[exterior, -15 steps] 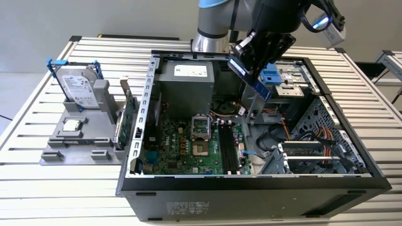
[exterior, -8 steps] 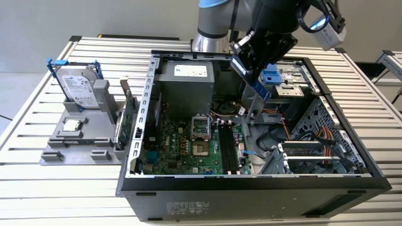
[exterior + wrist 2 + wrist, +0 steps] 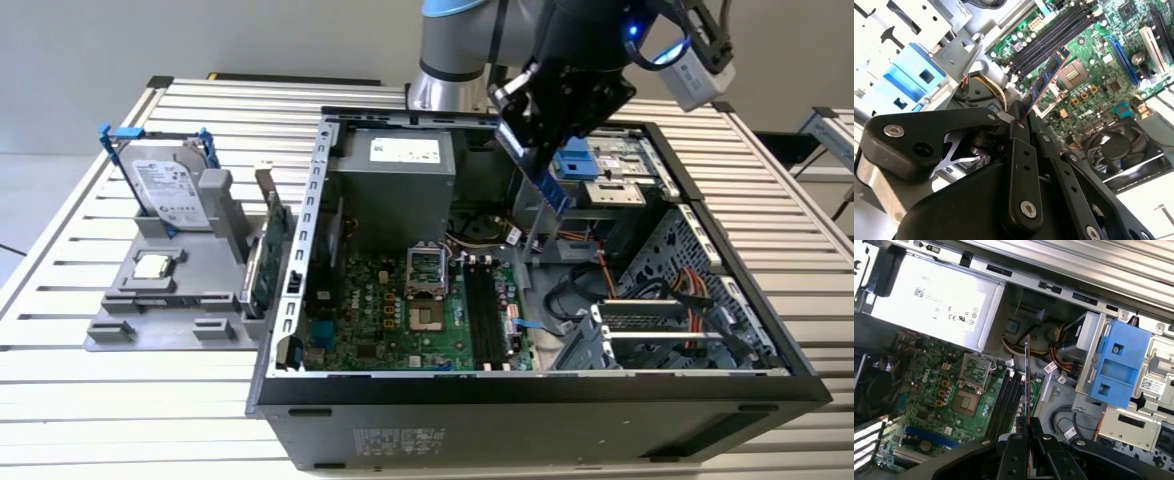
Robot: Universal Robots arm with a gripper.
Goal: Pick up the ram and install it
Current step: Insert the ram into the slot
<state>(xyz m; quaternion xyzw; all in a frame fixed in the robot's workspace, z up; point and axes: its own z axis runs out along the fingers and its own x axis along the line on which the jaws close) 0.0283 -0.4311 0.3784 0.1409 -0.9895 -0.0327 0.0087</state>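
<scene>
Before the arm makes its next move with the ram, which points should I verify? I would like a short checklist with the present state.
1. Ram clamped in the hand: ok.
2. Computer case open on its side: ok.
3. Memory slots empty: ok, they look free.
4. Ram clear of the motherboard, held above it: ok.
5. Ram lined up with one slot: cannot tell.

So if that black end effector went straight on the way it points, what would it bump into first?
The slim bluish ram stick clamped in the end effector leads, and would probably meet the cables and bare metal between the power supply and the drive cage with the blue latch; depth is unclear.
</scene>
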